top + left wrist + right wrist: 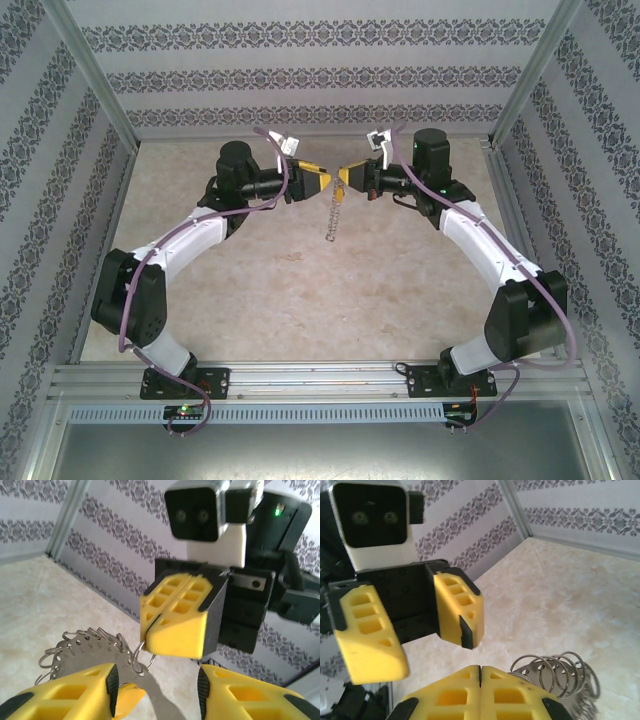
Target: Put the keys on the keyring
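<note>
The keyring (80, 652) is a flat grey metal piece fringed with several small wire rings. It hangs over the table from my right gripper (146, 639), which is shut on one small ring (143, 656). In the top view it dangles like a chain (333, 215) below the two grippers, left (318, 181) and right (346, 178), which meet tip to tip. My left gripper (155, 686) stands open around a grey metal strip (157, 700) that runs down from that ring. The key's orange-yellow head (127, 698) hangs beyond the left gripper's fingertips. In the right wrist view, the rings (560, 672) lie beside my shut right gripper (480, 669).
The beige table (300, 290) is walled by patterned panels (320, 75) at the back and both sides. Metal frame posts (100, 80) stand at the corners. An aluminium rail (320, 378) at the near edge carries both arm bases.
</note>
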You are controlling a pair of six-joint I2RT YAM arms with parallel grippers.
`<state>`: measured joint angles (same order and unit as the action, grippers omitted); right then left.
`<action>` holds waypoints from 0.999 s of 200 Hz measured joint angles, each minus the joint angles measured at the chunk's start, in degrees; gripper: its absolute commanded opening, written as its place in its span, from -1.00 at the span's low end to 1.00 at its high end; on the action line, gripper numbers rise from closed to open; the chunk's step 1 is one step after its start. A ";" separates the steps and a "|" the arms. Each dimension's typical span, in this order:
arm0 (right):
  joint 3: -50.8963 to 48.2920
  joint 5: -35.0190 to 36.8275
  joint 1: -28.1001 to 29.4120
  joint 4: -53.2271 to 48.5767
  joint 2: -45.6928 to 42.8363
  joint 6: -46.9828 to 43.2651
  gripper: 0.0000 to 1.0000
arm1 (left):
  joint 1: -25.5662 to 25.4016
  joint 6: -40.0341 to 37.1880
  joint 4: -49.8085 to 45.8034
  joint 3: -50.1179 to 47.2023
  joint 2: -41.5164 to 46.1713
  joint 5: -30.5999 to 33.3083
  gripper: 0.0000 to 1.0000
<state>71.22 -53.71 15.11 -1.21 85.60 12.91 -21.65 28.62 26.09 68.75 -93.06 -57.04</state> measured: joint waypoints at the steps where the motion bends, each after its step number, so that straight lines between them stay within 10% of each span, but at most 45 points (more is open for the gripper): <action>1: 0.24 -0.15 0.00 -0.50 0.07 -0.39 -1.00 | 0.02 -0.24 -0.46 0.17 0.00 -0.11 -0.14; 200: 3.69 -8.33 -0.02 -8.15 4.46 -5.95 -1.00 | 0.00 -3.37 -7.61 3.02 -3.02 -8.94 -0.41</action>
<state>74.91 -62.04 15.09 -9.37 90.06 6.96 -21.65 25.26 18.48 71.77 -96.07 -65.98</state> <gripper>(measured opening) 0.065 0.298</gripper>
